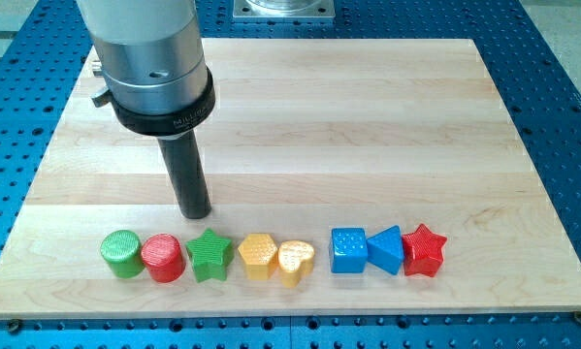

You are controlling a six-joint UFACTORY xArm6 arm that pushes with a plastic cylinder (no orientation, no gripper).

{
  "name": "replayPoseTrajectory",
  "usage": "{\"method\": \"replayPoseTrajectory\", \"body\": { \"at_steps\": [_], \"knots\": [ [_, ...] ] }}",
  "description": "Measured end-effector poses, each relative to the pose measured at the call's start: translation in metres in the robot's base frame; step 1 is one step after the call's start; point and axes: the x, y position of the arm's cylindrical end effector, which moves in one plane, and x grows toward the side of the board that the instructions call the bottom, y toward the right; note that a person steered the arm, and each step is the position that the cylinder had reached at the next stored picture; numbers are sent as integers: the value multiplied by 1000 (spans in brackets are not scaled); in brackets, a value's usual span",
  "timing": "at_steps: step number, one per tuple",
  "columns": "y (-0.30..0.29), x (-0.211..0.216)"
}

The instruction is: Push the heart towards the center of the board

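Observation:
The yellow heart (296,262) lies near the view's bottom edge of the wooden board (368,126), touching a yellow hexagon (258,256) on its left. My tip (195,213) rests on the board just above the green star (209,255), to the upper left of the heart and apart from all blocks. The heart sits in a row of blocks running left to right.
In the row, from the view's left: a green cylinder (121,253), a red cylinder (162,258), the green star, the yellow hexagon, the heart, a blue cube (348,250), a blue triangular block (386,249), a red star (424,249).

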Motion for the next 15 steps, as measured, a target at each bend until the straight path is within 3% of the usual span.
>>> {"method": "replayPoseTrajectory", "body": {
  "at_steps": [3,5,6,7,8,9,10,15],
  "knots": [
    [-6,-3],
    [-134,9],
    [-134,74],
    [-117,106],
    [-49,107],
    [74,107],
    [125,107],
    [123,105]
  ]
}}
